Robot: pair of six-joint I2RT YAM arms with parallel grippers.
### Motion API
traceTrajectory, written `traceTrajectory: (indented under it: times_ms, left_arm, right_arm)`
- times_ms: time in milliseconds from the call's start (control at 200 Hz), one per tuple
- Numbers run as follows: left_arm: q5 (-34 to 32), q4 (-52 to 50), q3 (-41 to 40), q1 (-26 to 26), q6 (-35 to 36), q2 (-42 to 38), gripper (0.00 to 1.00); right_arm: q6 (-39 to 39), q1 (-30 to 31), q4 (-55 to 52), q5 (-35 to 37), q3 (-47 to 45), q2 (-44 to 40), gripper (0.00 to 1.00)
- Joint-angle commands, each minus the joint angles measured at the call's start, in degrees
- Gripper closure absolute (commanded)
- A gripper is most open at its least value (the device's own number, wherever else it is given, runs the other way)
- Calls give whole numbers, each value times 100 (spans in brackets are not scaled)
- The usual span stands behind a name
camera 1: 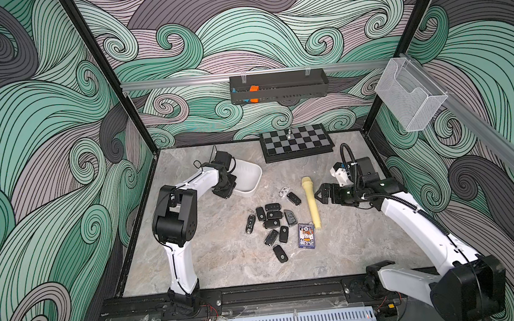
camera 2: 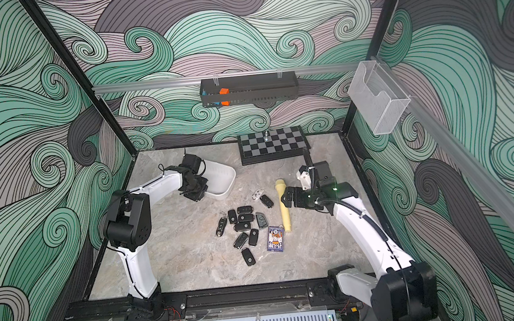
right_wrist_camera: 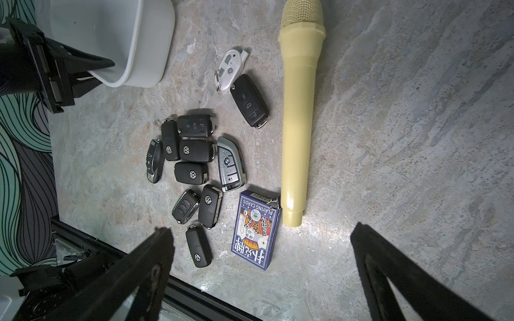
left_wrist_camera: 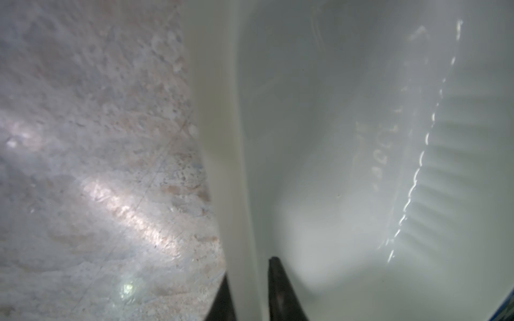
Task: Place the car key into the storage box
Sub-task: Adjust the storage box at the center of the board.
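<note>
The left claw (left_wrist_camera: 250, 271) is clamped on the wall of the storage box (camera 1: 251, 184), one finger inside and one outside, probably to steady it or drag it nearer. What shows of the box floor holds no key. The car keys (camera 1: 274, 215) lie heaped on the marbled counter (camera 1: 226, 260), at about five o'clock from the box. The right claw (right_wrist_camera: 261, 227) hangs spread wide at three o'clock of the heap, free to pick, just past a yellow microphone (camera 1: 311, 206). A chessboard (camera 1: 296, 144) sits at twelve. Swirl-patterned walls enclose everything.
</note>
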Motion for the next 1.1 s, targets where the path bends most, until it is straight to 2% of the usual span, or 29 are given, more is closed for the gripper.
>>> traceTrajectory:
  times_ms: [0, 315, 540, 791, 986, 1096]
  left_arm:
    - [43, -351, 147, 18, 498, 21, 91]
    - [232, -902, 190, 249, 2455, -322, 92]
    - [256, -1668, 431, 302, 3777, -294, 90]
    - [454, -1952, 624, 289, 4293, -106, 87]
    - [924, -1858, 749, 284, 4466, 86, 84]
    - [1085, -1738, 813, 254, 4485, 155, 80]
  right_arm:
    - [55, 32, -63, -170, -40, -116, 1]
    - [90, 149, -56, -315, -172, -146, 1]
    - [107, 260, -64, -360, -285, -146, 1]
    - [-30, 459, -54, -412, -281, 25, 1]
    - [-192, 1087, 126, -14, -82, 434, 3]
    - [-272, 1247, 257, 65, 104, 817, 7]
